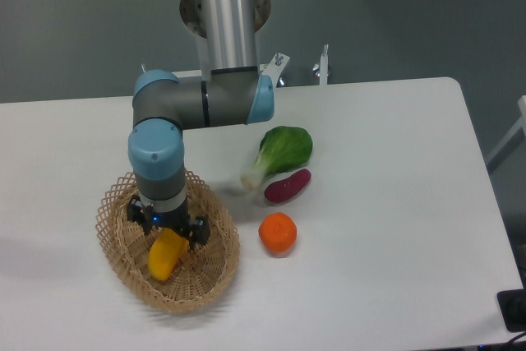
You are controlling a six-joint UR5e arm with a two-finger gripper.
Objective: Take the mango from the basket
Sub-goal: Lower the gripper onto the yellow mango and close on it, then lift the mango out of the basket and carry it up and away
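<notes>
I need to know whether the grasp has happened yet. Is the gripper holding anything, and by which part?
Not yet; it holds nothing. The gripper is down over the upper, orange end of the mango, which lies in the basket.

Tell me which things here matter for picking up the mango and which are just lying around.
Job: elongated yellow mango; oval tan wicker basket; end effector over the mango.
Lying about: leafy green vegetable; purple sweet potato; round orange fruit.
</notes>
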